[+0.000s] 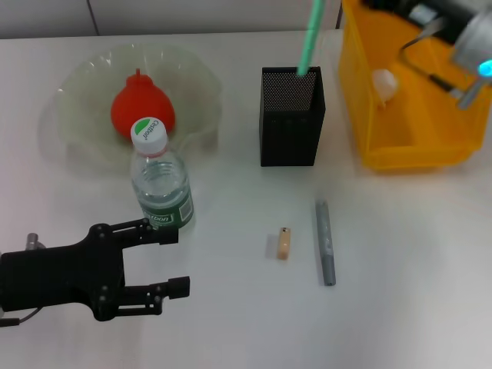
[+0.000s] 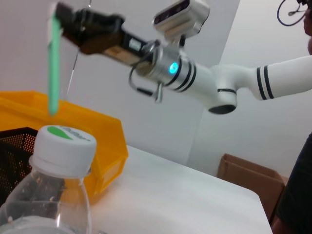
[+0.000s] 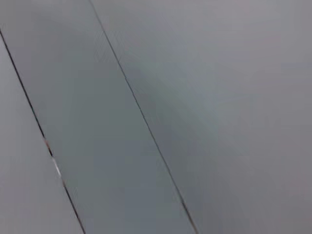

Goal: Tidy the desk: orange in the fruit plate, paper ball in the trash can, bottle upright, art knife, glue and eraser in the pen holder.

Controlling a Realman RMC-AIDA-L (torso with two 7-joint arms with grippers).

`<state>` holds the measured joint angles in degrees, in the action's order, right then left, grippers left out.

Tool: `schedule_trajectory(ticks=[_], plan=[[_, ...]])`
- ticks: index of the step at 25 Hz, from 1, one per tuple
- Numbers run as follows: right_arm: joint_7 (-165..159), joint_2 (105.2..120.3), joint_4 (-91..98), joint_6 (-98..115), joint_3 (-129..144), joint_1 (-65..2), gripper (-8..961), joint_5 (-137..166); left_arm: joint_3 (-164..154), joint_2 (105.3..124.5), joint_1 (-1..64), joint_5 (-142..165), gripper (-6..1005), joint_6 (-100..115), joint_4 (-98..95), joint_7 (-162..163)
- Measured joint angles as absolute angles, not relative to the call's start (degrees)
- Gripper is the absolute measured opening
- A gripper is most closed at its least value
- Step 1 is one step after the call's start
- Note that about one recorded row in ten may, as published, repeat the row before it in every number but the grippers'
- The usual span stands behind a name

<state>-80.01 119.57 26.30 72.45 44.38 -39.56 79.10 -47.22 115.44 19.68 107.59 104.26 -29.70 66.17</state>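
The orange (image 1: 141, 109) lies in the pale-green fruit plate (image 1: 84, 77) at the back left. The bottle (image 1: 161, 184) stands upright in front of the plate and also shows in the left wrist view (image 2: 58, 195). My left gripper (image 1: 173, 259) is open and empty just in front of the bottle. My right gripper (image 2: 57, 18) is shut on a green stick (image 1: 307, 42), whose lower end is above the black mesh pen holder (image 1: 290, 115). The eraser (image 1: 284, 243) and a grey stick (image 1: 325, 242) lie on the desk. A paper ball (image 1: 383, 83) sits in the yellow trash can (image 1: 415, 150).
My right arm (image 1: 469, 38) reaches over the trash can at the back right. The white desk (image 1: 400, 307) stretches to the front right. The right wrist view shows only a grey panelled wall (image 3: 195, 97). A cardboard box (image 2: 243, 175) stands beyond the desk.
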Motion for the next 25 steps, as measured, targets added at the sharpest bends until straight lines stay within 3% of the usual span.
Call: schedule_trajectory(ticks=[5,12,14,20,25], plan=[[-74.6,119.6,17.4,68.0,45.1,-43.0,214,79.1,-46.8,115.56,19.5,107.5,800,104.3,-29.7,66.0],[-79.6,119.57,20.0,71.6,46.5,-41.0,225,78.7,-46.3,115.58,19.2,107.5,800,104.4,-29.7,65.7],[-84.2,119.39,23.6,74.7,47.5,-40.3,467,79.3,-45.9,115.58,19.2,107.5,800,104.4,-29.7,65.6],[-106.9,116.87,45.0,81.5,56.0,-38.2,666,92.0,-45.5,115.34,18.7,107.5,800,105.5,-29.7,65.7],[-121.1,116.62,63.2,94.5,58.0,-39.9,709,113.8,-44.9,115.18,17.9,107.6,800,105.7,-29.7,65.6]])
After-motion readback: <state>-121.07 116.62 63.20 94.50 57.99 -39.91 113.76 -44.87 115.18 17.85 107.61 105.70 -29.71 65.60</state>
